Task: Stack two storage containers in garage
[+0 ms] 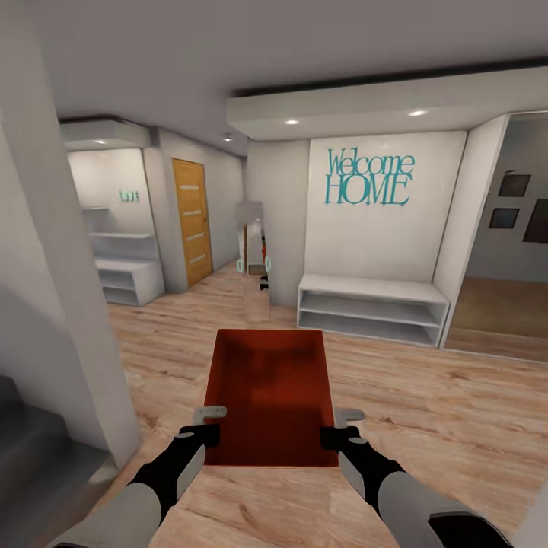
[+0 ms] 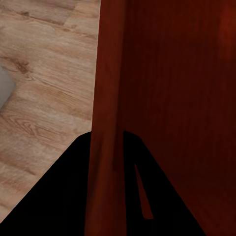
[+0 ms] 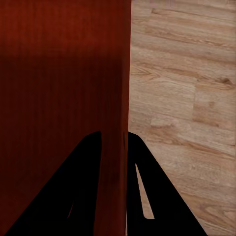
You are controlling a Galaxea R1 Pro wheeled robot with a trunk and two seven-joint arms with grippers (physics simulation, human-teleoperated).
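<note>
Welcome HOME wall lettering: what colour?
Teal, on a white wall panel; the Welcome HOME lettering shows best in the head view.

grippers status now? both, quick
Left gripper: shut on the left wall of the storage container.
Right gripper: shut on the same container's right wall.

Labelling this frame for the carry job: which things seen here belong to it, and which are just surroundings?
Job:
- storage container
- left gripper, on its left wall
- right gripper, on its right wall

Surroundings:
- white shelf bench
- Welcome HOME sign
- wooden door
- mirror
</note>
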